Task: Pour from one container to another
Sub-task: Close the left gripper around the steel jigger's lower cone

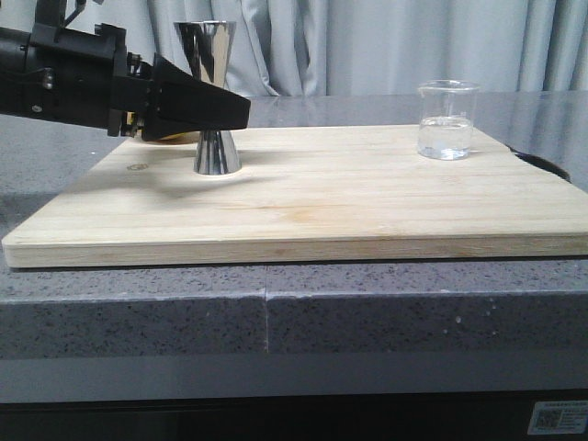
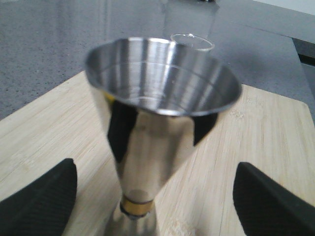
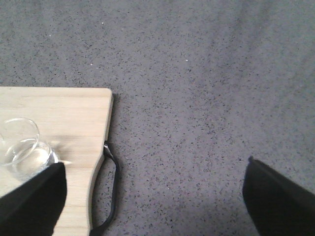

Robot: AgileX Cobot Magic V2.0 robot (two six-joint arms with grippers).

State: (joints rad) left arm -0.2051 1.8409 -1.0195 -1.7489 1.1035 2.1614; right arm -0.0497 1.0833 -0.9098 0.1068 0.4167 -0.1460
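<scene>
Grey curtain (image 1: 386,46) backdrop, speckled grey stone tabletop (image 1: 138,312), with a pale bamboo cutting board (image 1: 312,211) on it carrying both task items. The steel jigger (image 1: 209,92) stands upright on the board's left side; the glass beaker (image 1: 447,119) sits well apart at the far right corner, with clear liquid low inside.

My left claw (image 2: 155,196) has its fingers apart, one on each side of the jigger's waist with its gold band (image 2: 136,206), not touching in the wrist view. My right claw (image 3: 152,196) is also spread, hovering over bare tabletop just beside the board's edge near the beaker, holding nothing.

I judge the beaker light, rigid, smooth and breakable: take it mid-wall, below the lip, with gentle squeeze. The jigger looks top-heavy on a narrow foot and slick, so it could tip; steady it at the waist.
</scene>
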